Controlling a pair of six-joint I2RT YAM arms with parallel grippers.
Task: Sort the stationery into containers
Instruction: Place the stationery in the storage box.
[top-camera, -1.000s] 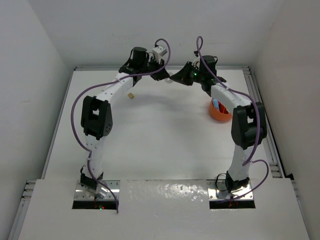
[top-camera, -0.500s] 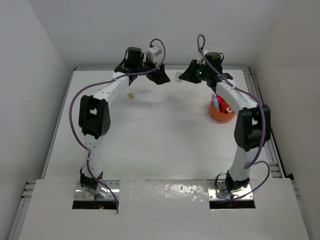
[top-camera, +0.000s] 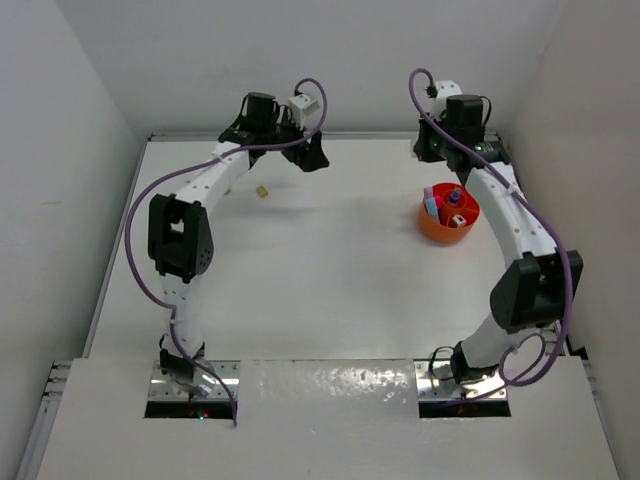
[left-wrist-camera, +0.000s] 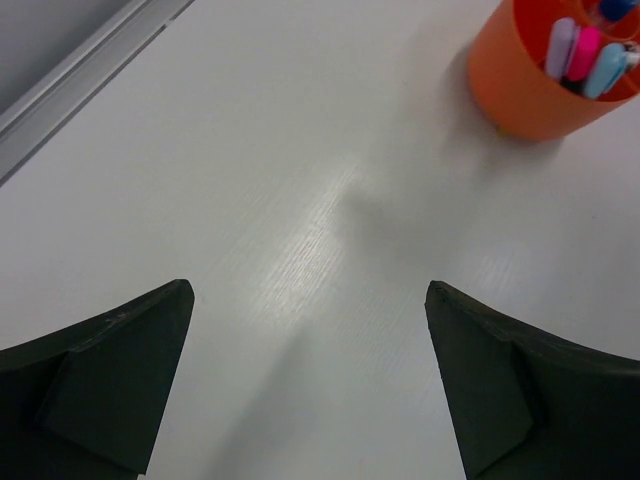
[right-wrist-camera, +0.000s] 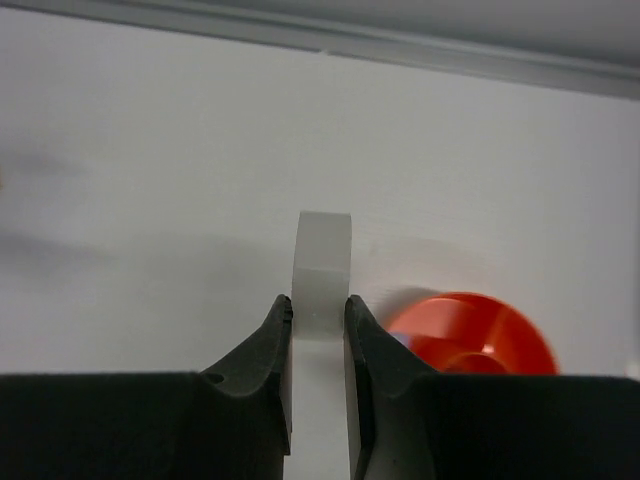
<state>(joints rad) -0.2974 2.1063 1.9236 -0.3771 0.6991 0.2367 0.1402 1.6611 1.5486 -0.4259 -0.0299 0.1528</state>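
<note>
A clear tape ring (right-wrist-camera: 322, 270) stands on edge between the fingers of my right gripper (right-wrist-camera: 318, 305), which is shut on it. In the top view that gripper (top-camera: 428, 150) hangs at the back right, just behind the round orange tub (top-camera: 447, 228); in the right wrist view the tub (right-wrist-camera: 470, 335) shows blurred, below and to the right of the tape. The tub (left-wrist-camera: 530, 90) holds pink and light-blue highlighters (left-wrist-camera: 585, 55). My left gripper (left-wrist-camera: 308, 295) is open over bare table, with nothing between its fingers, at the back centre (top-camera: 312, 158). A small beige block (top-camera: 262, 190) lies on the table near the left arm.
A metal rail (top-camera: 330, 135) runs along the table's back edge, with white walls close behind and at both sides. The right rail (top-camera: 520, 200) passes close to the tub. Purple cables loop over both arms.
The two grippers met at the back centre; the left one opened and let go of the tape ring. The right arm has swung right with the ring, to behind the tub.
</note>
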